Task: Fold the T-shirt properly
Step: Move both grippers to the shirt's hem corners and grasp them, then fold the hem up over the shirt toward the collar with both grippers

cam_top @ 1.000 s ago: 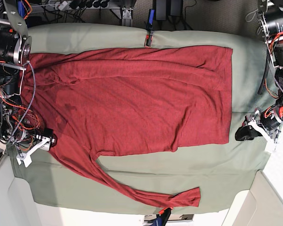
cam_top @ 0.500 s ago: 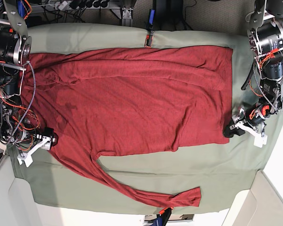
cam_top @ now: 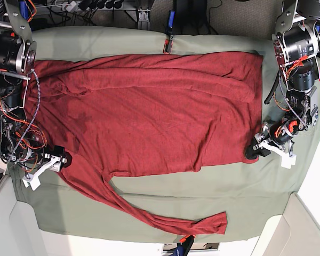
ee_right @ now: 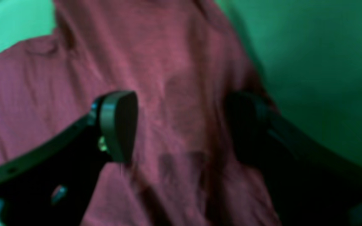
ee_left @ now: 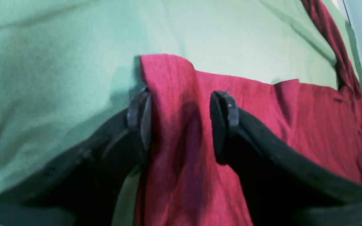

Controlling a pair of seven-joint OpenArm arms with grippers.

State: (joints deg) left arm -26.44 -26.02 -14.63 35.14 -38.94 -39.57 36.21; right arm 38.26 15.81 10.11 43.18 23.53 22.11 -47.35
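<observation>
The dark red T-shirt (cam_top: 149, 112) lies spread flat on the sage-green cloth (cam_top: 165, 194), its lower long sleeve (cam_top: 149, 213) trailing toward the near edge. At the shirt's right hem corner my left gripper (cam_top: 254, 151) is low on the cloth. In the left wrist view the left gripper (ee_left: 181, 122) is open, its jaws straddling a raised fold of that corner (ee_left: 168, 81). My right gripper (cam_top: 61, 160) sits at the shoulder by the sleeve. In the right wrist view it (ee_right: 182, 125) is open over blurred red fabric (ee_right: 174, 62).
Black clamps pin the cloth at the far edge (cam_top: 168, 42) and at the near edge (cam_top: 184, 245). Arm bodies and loose cables stand along the left side (cam_top: 10, 106) and the right side (cam_top: 298, 64). White panels (cam_top: 288, 229) border the near corners.
My left arm has moved in from the right and its gripper now straddles the hem corner. The right gripper has shifted slightly sideways at the shoulder. The shirt lies as before.
</observation>
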